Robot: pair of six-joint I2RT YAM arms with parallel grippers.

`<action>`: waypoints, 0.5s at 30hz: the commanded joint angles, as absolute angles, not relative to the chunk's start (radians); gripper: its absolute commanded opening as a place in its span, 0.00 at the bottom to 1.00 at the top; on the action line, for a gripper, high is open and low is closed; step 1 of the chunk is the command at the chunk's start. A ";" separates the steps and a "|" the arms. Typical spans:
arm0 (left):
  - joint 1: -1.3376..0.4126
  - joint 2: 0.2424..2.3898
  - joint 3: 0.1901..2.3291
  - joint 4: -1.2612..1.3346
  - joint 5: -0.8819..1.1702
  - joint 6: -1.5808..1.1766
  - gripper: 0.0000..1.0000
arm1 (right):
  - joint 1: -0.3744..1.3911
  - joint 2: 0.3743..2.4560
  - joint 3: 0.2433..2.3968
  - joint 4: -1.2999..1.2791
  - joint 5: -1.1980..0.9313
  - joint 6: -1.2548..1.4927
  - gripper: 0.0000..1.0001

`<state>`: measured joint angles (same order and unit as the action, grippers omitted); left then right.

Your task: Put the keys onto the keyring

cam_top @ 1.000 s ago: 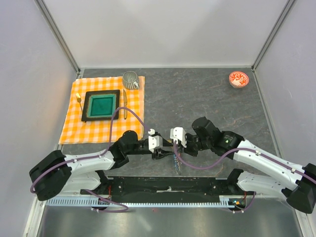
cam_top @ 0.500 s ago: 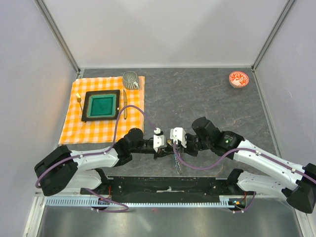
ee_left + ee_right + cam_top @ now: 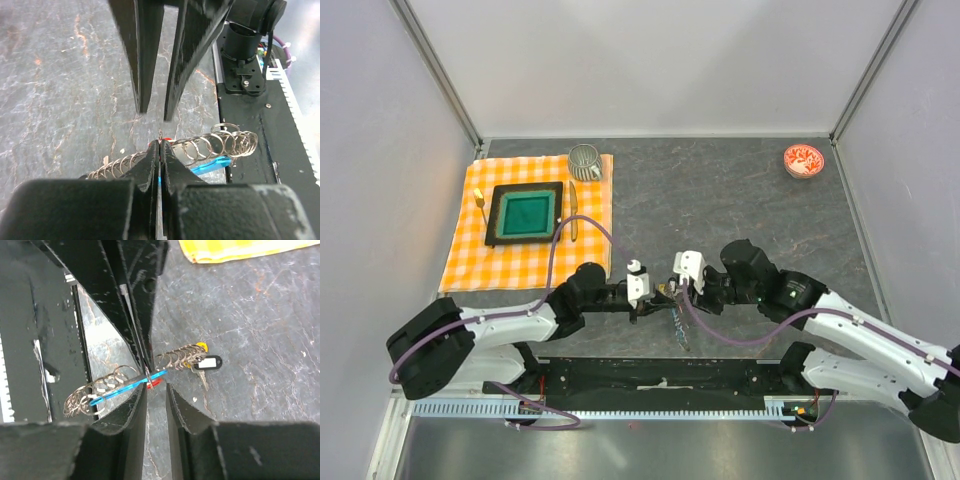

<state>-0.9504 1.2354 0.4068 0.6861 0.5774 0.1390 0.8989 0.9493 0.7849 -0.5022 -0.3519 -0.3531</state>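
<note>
Pinching the silvery ringed-chain keyring with blue plastic tag (image 3: 220, 145) in my left gripper (image 3: 160, 150), jaws tight. My right gripper (image 3: 156, 400) stands slightly parted just beside it. The chain lies crosswise to both, low over the grey table (image 3: 740, 200), with the small yellow- and white-tagged keys (image 3: 202, 360) at its far end.

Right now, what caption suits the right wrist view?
Left gripper pinches the keyring; open right gripper faces it; keys at one end.

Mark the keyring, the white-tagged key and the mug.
keyring (image 3: 215, 144), left wrist view, on its wire loops.
white-tagged key (image 3: 208, 362), right wrist view, on its tag.
mug (image 3: 584, 159), top external view, on its middle.
</note>
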 commanded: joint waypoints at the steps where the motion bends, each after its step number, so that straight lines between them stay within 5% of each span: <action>1: -0.954 1.183 0.332 0.860 0.485 0.117 0.02 | 0.868 0.871 0.743 -0.384 -0.288 -0.218 0.33; 15: -0.953 1.155 0.224 1.169 0.429 0.120 0.02 | 0.779 0.695 0.420 0.092 -0.408 0.029 0.46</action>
<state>-0.9504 1.1938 0.2153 1.0119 0.4458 0.1020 0.8024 0.7265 0.4637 -0.1184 -0.3496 -0.0441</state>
